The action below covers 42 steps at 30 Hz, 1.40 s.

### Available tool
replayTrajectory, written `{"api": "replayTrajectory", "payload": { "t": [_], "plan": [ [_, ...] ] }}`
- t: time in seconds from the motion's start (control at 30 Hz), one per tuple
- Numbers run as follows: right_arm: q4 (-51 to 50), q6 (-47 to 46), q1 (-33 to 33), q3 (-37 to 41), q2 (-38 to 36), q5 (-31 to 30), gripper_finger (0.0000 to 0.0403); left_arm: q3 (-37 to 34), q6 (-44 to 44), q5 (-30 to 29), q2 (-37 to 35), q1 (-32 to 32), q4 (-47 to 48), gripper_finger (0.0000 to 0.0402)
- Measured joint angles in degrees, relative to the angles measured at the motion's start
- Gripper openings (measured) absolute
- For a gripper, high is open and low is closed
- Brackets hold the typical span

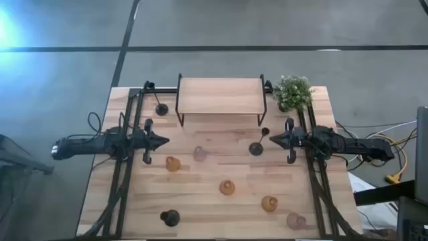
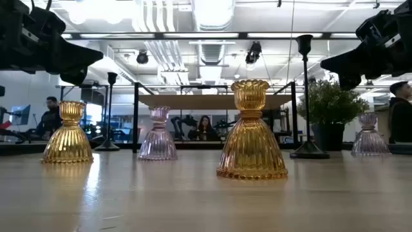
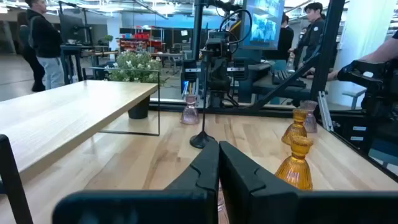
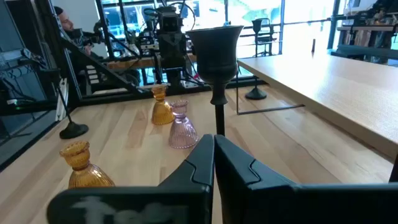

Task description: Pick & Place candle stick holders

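The tall black holder (image 1: 257, 148) stands on the bench just ahead of the right pincer (image 1: 273, 139), whose fingers are pressed together, empty. It looks top-heavy and tippy; take the thin stem low. The squat amber glass holder (image 1: 227, 187), further off, seems slippery, breakable. The left pincer (image 1: 164, 141) waits, likewise closed.

open lane between the end effectors, broken by a pink glass holder (image 1: 199, 154) and tall black holder (image 1: 256, 148).
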<state>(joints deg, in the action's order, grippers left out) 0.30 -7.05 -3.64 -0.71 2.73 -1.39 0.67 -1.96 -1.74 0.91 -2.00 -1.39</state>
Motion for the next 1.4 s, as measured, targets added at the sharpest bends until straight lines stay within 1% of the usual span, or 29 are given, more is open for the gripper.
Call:
{"api": "replayTrajectory", "payload": {
  "t": [1.2, 1.27, 1.3, 1.33, 1.4],
  "plan": [
    [0.46, 0.01, 0.00, 0.01, 0.01, -0.01, 0.0009, 0.00, 0.00, -0.02, -0.02, 0.00, 0.00, 0.0014],
    [5.22, 1.79, -0.02, 0.09, 0.21, -1.05, 0.0009, 0.02, 0.01, -0.02, 0.00, -0.01, 0.00, 0.0014],
    [10.44, 2.60, -0.02, 0.09, 0.45, -2.56, 0.0009, 0.02, 0.02, -0.02, -0.02, -0.02, 0.00, 0.0014],
    [16.70, 2.85, -0.02, 0.09, 0.56, -4.43, 0.0009, 0.02, 0.02, 0.00, -0.02, 0.00, 0.00, 0.0014],
    [32.58, 3.05, -0.02, 0.00, 1.18, -8.81, 0.0009, 0.00, 0.00, 0.00, 0.00, -0.02, 0.00, 0.0014]
  ]
}}
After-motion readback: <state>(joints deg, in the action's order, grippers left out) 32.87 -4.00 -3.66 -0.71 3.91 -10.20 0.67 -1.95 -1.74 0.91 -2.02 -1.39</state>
